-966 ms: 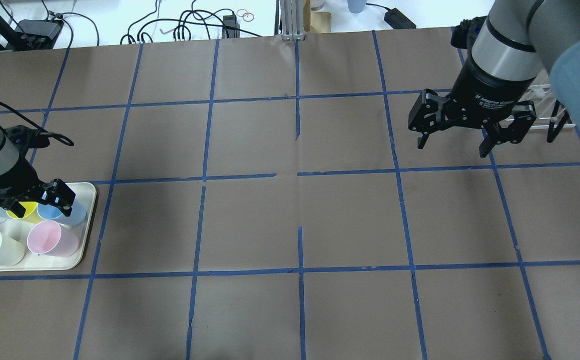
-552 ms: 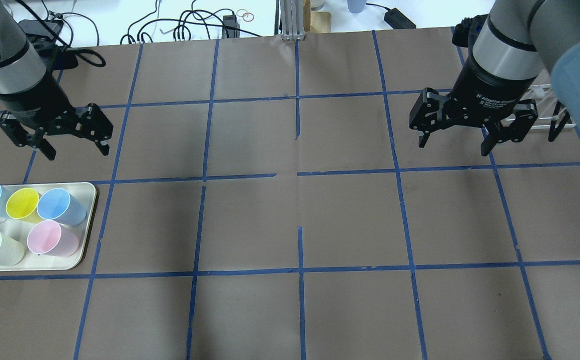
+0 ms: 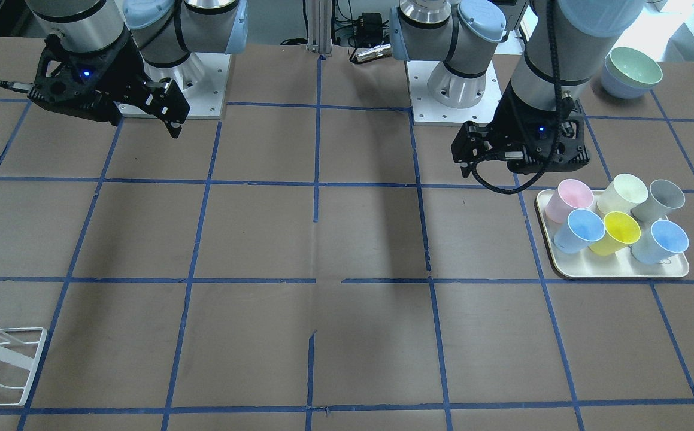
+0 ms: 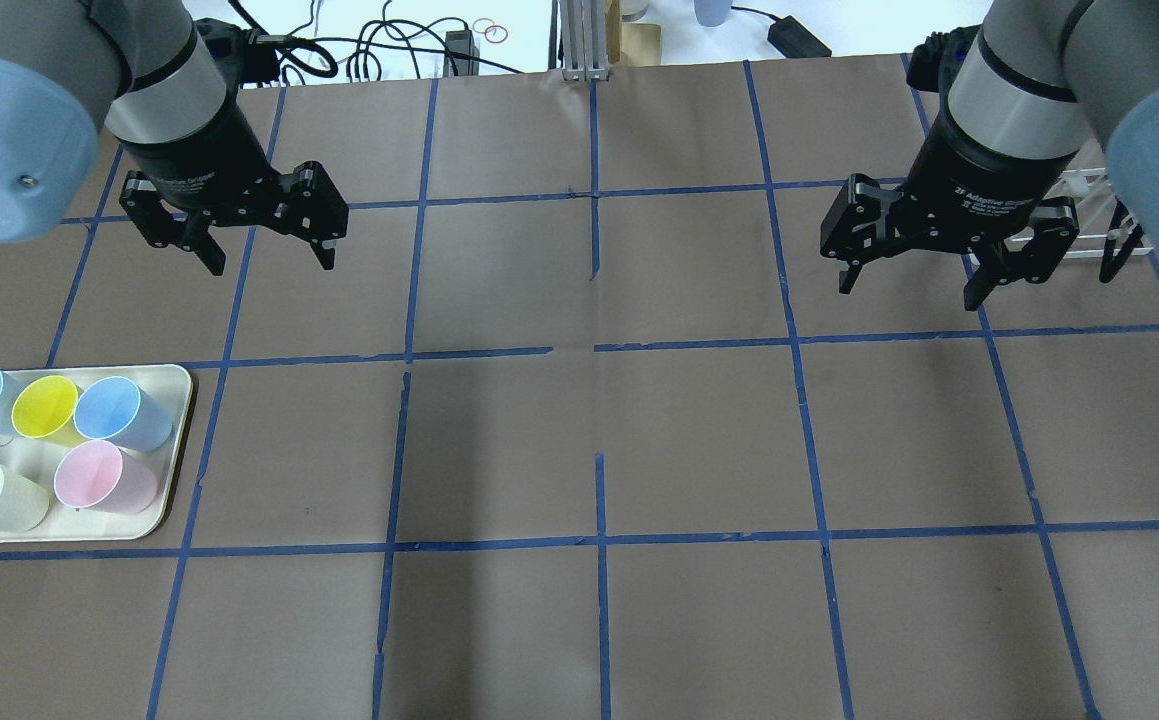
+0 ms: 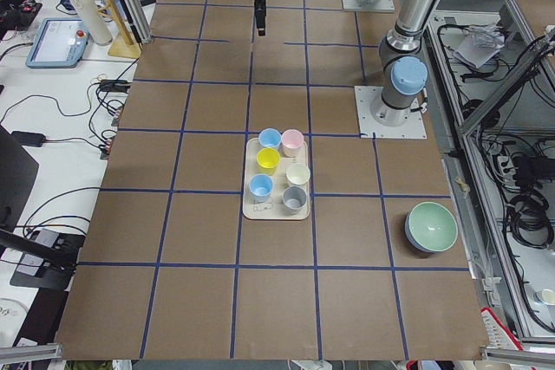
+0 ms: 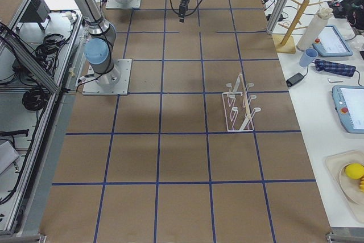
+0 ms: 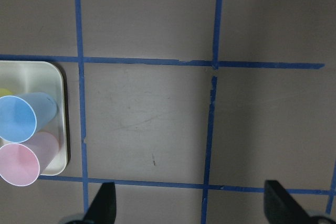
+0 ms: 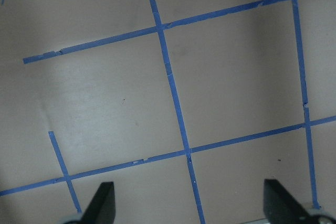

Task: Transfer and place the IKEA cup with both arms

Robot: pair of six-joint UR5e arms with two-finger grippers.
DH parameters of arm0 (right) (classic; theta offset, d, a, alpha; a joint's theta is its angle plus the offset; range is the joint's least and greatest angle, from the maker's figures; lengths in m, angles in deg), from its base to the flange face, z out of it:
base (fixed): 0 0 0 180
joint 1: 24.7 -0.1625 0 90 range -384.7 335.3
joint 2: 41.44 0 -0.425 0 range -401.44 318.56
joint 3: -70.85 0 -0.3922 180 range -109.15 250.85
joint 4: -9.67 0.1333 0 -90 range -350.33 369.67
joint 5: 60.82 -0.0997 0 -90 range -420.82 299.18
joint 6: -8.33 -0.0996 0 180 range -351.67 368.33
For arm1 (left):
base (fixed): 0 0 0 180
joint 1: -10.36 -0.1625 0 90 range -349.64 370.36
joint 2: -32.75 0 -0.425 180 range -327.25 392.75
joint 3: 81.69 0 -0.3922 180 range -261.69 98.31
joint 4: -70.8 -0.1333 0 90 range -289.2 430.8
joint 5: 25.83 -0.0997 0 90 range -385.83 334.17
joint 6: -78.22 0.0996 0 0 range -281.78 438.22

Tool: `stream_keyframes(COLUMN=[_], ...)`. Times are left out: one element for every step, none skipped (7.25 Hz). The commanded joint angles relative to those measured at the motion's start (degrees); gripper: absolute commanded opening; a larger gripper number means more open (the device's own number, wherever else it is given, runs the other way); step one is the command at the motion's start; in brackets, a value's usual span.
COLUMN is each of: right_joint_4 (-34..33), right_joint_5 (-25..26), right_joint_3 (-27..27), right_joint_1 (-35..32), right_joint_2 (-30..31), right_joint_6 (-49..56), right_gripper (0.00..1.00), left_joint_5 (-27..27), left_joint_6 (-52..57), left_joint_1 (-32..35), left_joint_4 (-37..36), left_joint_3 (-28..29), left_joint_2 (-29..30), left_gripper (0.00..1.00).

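Movement: left gripper (image 4: 272, 266) has risen off the tray (image 4: 179, 400) toward mid-table, jaws spread, empty; right gripper (image 4: 907, 296) unmoved, spread too. Pink cup (image 4: 104, 478) stands on the tray. Brown table (image 4: 699, 440), blue tape grid (image 4: 599, 540); cables (image 4: 369, 45) beyond.

This is a robotics lab: a left arm (image 4: 169, 110) and a right arm (image 4: 1014, 100) are bolted on metal base plates (image 5: 392, 119) to a tabletop (image 4: 699, 440) covered in brown paper and gridded with blue tape (image 4: 599, 541). A white bench (image 5: 43, 110) alongside carries cables (image 4: 379, 50) and teach pendants (image 5: 56, 41). Aluminium framing (image 4: 577, 40) stands at the tabletop's edge.
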Motion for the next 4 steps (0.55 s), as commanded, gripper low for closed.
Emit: stream_keyframes(right_joint_4=[-0.1, -0.1, -0.2, -0.1], right_joint_5=[-0.1, -0.1, -0.1, 0.0], right_joint_3=[0.0, 0.0, 0.0, 0.0], right_joint_1=[0.0, -0.1, 0.0, -0.1], right_joint_2=[0.1, 0.4, 0.4, 0.4], right_joint_6=[0.0, 0.2, 0.2, 0.2], right_gripper=[1.00, 1.00, 1.00, 1.00], left_joint_5=[3.1, 3.1, 3.2, 3.2], left_joint_6=[-0.4, -0.3, 0.0, 1.0], left_joint_1=[0.5, 0.5, 0.4, 0.4], left_joint_4=[-1.0, -1.2, -1.8, -2.4], left_joint_3=[-0.1, -0.6, -0.8, -0.9], left_joint_2=[-0.2, -0.2, -0.2, -0.2], left_gripper=[1.00, 1.00, 1.00, 1.00])
